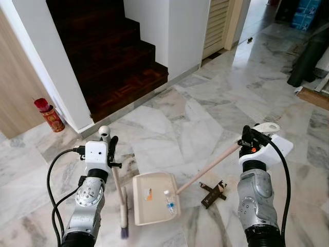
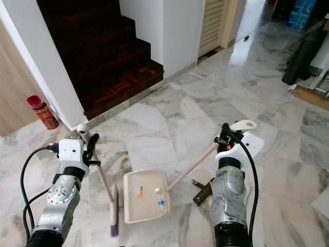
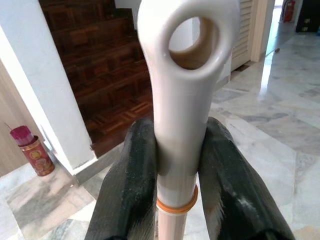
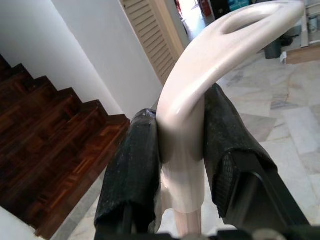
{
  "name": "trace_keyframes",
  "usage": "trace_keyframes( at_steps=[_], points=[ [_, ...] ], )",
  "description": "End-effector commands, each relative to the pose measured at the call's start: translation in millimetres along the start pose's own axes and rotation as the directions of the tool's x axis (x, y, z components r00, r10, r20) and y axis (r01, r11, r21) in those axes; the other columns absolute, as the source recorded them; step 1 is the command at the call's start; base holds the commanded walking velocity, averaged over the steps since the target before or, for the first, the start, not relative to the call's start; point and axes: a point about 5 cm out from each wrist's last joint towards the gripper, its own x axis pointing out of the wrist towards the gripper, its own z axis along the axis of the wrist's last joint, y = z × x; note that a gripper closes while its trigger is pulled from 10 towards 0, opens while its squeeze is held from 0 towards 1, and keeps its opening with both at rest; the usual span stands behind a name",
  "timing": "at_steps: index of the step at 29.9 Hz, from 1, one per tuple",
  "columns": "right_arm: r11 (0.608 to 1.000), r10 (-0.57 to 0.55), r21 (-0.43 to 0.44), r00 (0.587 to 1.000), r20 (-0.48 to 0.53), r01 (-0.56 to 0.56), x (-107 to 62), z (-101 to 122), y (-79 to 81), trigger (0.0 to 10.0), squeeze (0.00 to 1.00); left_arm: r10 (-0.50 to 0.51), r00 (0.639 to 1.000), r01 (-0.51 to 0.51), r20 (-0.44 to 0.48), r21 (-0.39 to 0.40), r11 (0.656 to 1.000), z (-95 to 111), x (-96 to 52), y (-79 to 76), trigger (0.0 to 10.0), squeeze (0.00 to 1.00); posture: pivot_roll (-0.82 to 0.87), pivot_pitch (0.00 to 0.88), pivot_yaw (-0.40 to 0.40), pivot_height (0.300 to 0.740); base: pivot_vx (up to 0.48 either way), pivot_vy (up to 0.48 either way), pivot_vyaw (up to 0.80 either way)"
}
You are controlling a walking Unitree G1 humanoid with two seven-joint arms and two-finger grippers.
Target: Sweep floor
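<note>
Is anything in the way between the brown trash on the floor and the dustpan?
Nothing visible blocks it. The brown trash lies on bare marble just right of the dustpan, whose long handle passes right beside it.

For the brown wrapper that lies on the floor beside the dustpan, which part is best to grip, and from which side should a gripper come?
The brown wrapper lies flat on the marble floor, right of the dustpan. It is long and narrow, so I would probably come from straight above and pinch across its narrow middle. Both grippers are busy: the left gripper holds the broom handle, the right gripper the dustpan handle.
</note>
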Motion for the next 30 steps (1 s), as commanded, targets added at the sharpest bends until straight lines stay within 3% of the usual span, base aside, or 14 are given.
trace_keyframes(
  at_steps=[1, 11, 22, 30],
  points=[
    [0.999, 0.018, 0.032, 0.998, 0.066, -0.02, 3.3, 14, 7.6, 10.0, 0.0, 0.005, 0.999, -0.006, 0.052, 0.012, 1.0, 12, 3.5, 4.0, 10.0, 0.0, -0.03, 0.0, 0.035, 0.74, 0.0, 0.0, 0.0],
    [0.998, 0.03, 0.053, 0.997, 0.065, -0.033, 0.7, 15, 9.6, 10.0, 0.0, 0.07, 0.991, -0.073, 0.114, 0.024, 0.997, 26, 3.4, 11.3, 10.0, 0.0, -0.02, 0.0, 0.03, 0.74, 0.0, 0.0, 0.0],
    [0.998, 0.038, 0.042, 0.998, 0.059, -0.04, -3.5, 13, 8.3, 10.0, 0.0, 0.07, 0.992, -0.071, 0.109, 0.011, 0.997, 25, -4.3, 8.2, 10.0, 0.0, -0.02, 0.0, 0.027, 0.74, 0.0, 0.0, 0.0],
    [0.999, 0.046, 0.018, 0.996, 0.08, -0.047, -1.8, 20, 6.5, 10.0, 0.0, 0.069, 0.99, -0.07, 0.121, 0.001, 0.998, 30, -0.6, 5.7, 10.0, 0.0, -0.03, 0.0, 0.017, 0.74, 0.0, 0.0, 0.0]
  ],
)
